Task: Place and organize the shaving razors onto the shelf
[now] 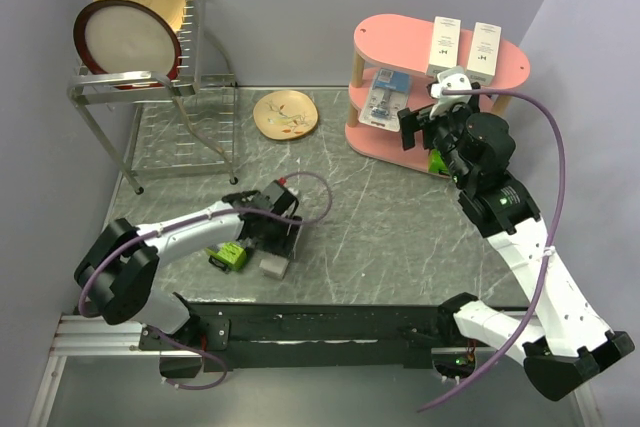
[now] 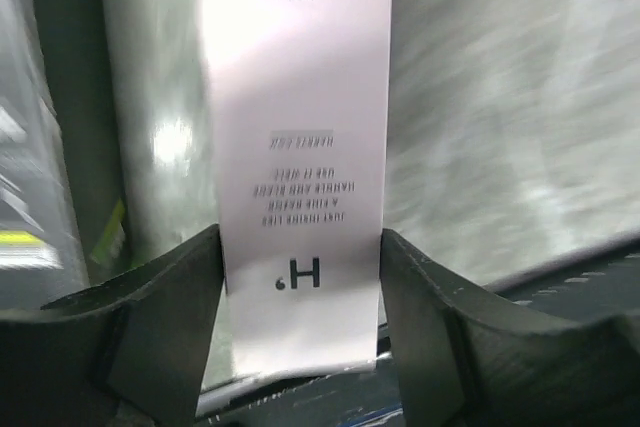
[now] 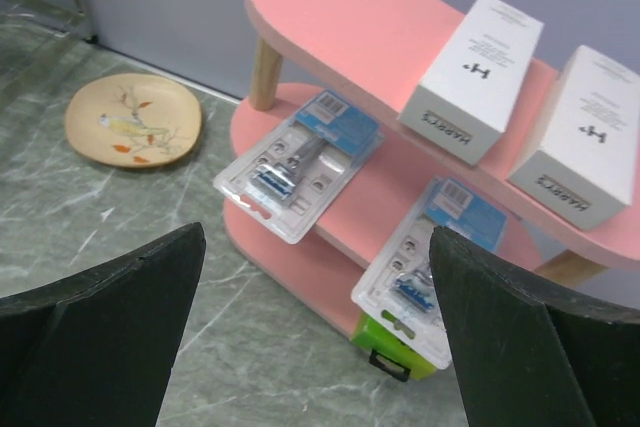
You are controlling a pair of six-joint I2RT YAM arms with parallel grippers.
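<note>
On a grey marbled table (image 1: 400,237), seen from above, two robot arms reach away from the near edge. The left gripper (image 1: 272,245) sits low at centre-left, over a slim white box (image 1: 274,266), with a black-and-lime-green box (image 1: 228,256) just beside it. Only the left wrist view shows this closely. There the two dark fingers (image 2: 170,317) lie against both long sides of the white box, which carries an "H" mark. Whether they are pinching it or only touching it cannot be told.

At the back right stands the pink shelf (image 1: 395,35). The right gripper (image 1: 425,119) hovers just in front of its middle tier, jaws spread wide with nothing between them. Two more white boxes (image 1: 444,42) (image 1: 485,47) rest side by side on the top tier.

From overhead only one blister card shows on the middle tier, because the arm covers the rest. The right wrist view reveals two blister cards (image 3: 298,162) (image 3: 430,267) lying side by side there. It also shows a lime-green pack (image 3: 400,352) low at the shelf's foot — on the bottom board or the table, it is unclear which.

A small patterned plate (image 1: 285,112) lies on the table left of the shelf. The wire dish rack (image 1: 150,87), holding two large plates at back left, appears in full only from overhead
</note>
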